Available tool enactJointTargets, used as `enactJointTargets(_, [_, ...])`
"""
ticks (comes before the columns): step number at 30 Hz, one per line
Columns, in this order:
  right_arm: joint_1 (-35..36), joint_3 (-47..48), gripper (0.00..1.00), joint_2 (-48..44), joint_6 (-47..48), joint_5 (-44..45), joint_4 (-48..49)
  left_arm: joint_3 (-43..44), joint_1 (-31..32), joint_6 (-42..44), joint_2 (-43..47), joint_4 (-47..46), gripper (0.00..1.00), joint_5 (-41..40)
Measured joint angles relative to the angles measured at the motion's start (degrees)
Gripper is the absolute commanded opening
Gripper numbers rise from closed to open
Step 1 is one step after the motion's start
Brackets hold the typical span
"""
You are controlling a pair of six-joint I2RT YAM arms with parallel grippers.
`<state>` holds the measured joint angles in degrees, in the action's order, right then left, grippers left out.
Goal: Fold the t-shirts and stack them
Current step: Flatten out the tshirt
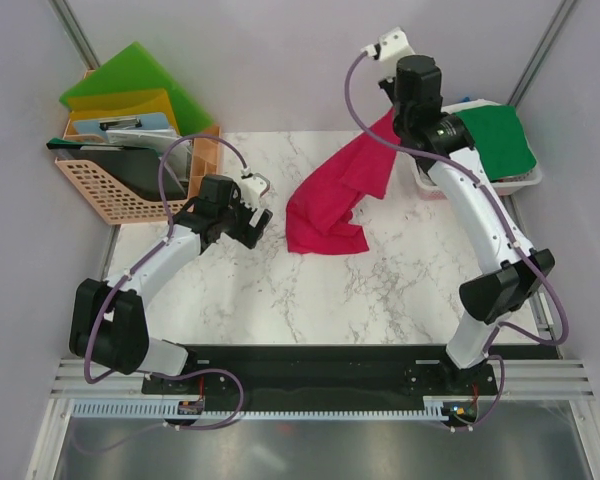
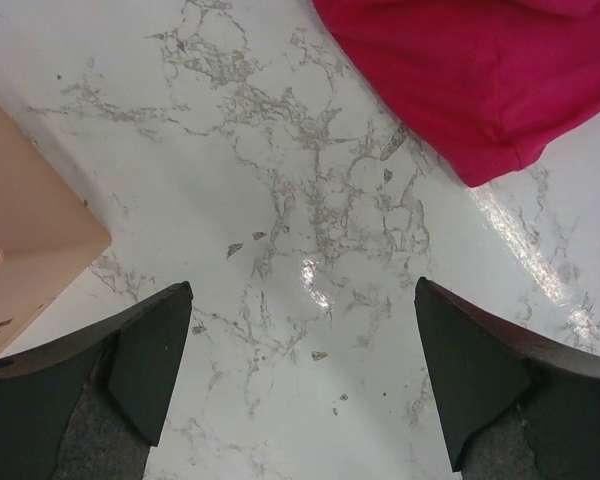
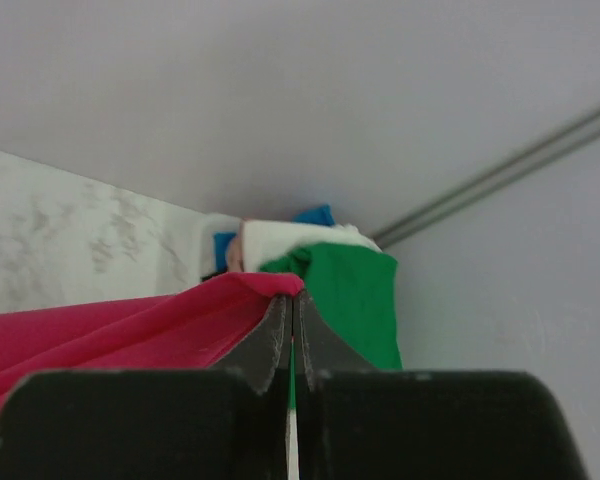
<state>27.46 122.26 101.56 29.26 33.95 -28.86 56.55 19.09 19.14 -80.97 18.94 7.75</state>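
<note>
The glossy, white, grey-veined marble tabletop (image 1: 310, 300) sits inside pale grey walls (image 1: 280, 60). The crimson shirt (image 1: 330, 205) drapes from the raised right tool (image 3: 292, 300), which is clamped on a fold, and its lower end is bunched mid-tabletop. The left tool (image 2: 302, 290) hovers spread wide over bare marble, near a peach basket (image 1: 110, 195). A green shirt (image 1: 500, 140) tops a white basket (image 1: 528, 180) at the right.

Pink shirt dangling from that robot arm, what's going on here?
The right hand is shut on one end of the crimson-pink t-shirt, holding it up while the rest drapes onto the marble table. The left hand hovers open over bare table, holding nothing. A green t-shirt lies on a white basket at the right. The pink one is not folded yet.
</note>
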Motion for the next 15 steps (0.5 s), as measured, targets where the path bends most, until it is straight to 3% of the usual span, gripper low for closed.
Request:
enactJointTargets(2, [-4.35,-5.55,0.02,-1.16,-0.33,1.64,1.4,0.0,0.0,0.0,0.0,0.17,1.0,0.04])
enactJointTargets(6, [-7.58,-17.44,0.61,-5.2,1.77,8.13,6.25,0.09,0.0,0.0,-0.26,0.35,1.0,0.44])
enactJointTargets(9, [-6.62,-20.59,0.72,-6.34,3.89,12.37,9.97,0.2,0.02,0.0,-0.87,0.44,1.0,0.79])
enactJointTargets(11, [-5.86,-21.7,0.73,-7.34,3.74,13.33,10.67,0.2,0.07,0.0,-1.14,0.7,1.0,1.05])
enactJointTargets(15, [-5.03,-22.62,0.74,-11.26,-0.76,5.35,4.02,0.2,0.17,-0.02,-1.16,0.76,1.0,1.51])
